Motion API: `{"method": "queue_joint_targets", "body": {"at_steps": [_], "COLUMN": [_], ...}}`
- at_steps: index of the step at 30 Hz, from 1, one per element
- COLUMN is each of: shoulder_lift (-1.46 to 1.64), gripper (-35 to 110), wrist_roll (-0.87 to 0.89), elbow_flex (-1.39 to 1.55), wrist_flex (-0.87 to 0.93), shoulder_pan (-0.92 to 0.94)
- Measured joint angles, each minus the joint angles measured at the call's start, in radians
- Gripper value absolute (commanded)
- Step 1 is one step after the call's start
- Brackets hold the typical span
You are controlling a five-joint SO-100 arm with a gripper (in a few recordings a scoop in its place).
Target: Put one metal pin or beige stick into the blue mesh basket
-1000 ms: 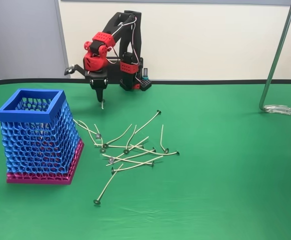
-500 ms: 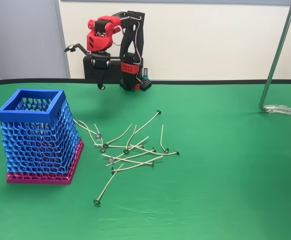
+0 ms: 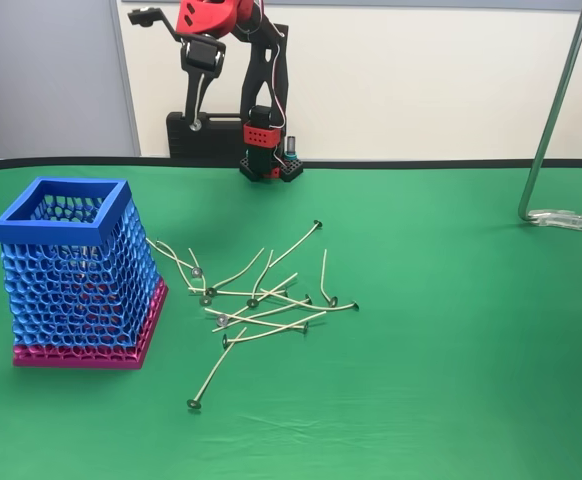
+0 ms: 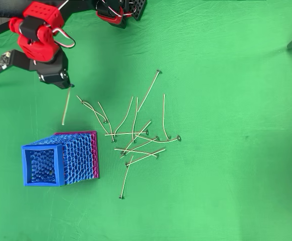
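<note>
The gripper [image 4: 67,85], seemingly clamped on a beige stick [image 4: 65,105] sticking up and outward, sits beyond the blue mesh basket [image 4: 42,146], whose open top lies toward the camera-near side.

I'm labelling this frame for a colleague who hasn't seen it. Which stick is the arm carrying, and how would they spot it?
Start at the red and black arm at the back of the green table. The stick sticks up and out from its gripper, in the air between the arm and the blue mesh basket. Unlike the pile of sticks, it touches nothing on the cloth.
</note>
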Motion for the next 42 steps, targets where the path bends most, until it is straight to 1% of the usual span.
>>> {"method": "queue_joint_targets", "body": {"at_steps": [13,22,26,32,42], "shoulder_lift": [-0.264,-0.477,-0.554,-0.627,-0.775], "gripper": [1,1,1,1,0], "wrist_roll": [0.002,-0.023,-0.034,-0.054,-0.109], "elbow_flex": [-0.526,-0.784,-0.802,-0.733,-0.724], "wrist_flex": [0.000,-0.084,-0.167,-0.383,-0.695], "shoulder_pan": [-0.034,-0.014,0.006,0.031,0.046]}}
